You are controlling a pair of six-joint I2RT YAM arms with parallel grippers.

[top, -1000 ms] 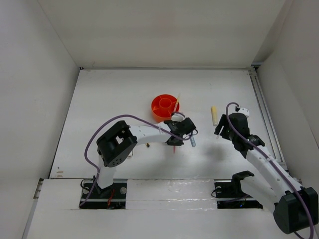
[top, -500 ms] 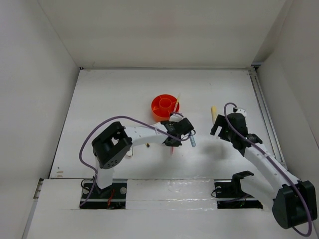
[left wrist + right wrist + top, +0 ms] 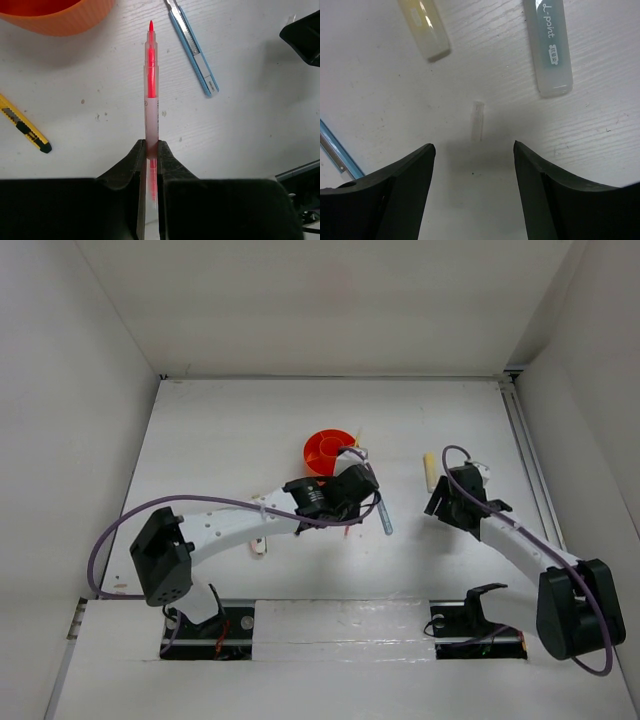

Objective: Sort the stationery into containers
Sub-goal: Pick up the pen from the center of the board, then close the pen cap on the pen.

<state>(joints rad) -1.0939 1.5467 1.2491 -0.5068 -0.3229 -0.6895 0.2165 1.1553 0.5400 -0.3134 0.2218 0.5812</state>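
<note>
My left gripper [image 3: 357, 492] is shut on a red pen [image 3: 151, 90], which sticks straight out from between its fingers [image 3: 131, 162] above the table, tip towards the orange tub [image 3: 328, 451] [image 3: 50, 17]. A yellow pen [image 3: 355, 443] leans in the tub. A grey-blue utility knife [image 3: 385, 518] [image 3: 192, 50] lies just right of the left gripper. My right gripper [image 3: 448, 502] [image 3: 474, 150] is open and empty, low over a small clear cap [image 3: 478, 121]. Beyond it lie a pale yellow marker [image 3: 424, 27] [image 3: 429, 472] and a pale blue-green marker [image 3: 550, 45].
A yellow-and-black item [image 3: 25, 131] lies on the table left of the held pen. A small whitish piece [image 3: 259, 544] lies near the left arm's forearm. The white walls of the enclosure close in the table on three sides.
My left arm has stretched out and carried the red pen up off the table towards the tub. My right gripper has moved lower, near the pale yellow marker.
</note>
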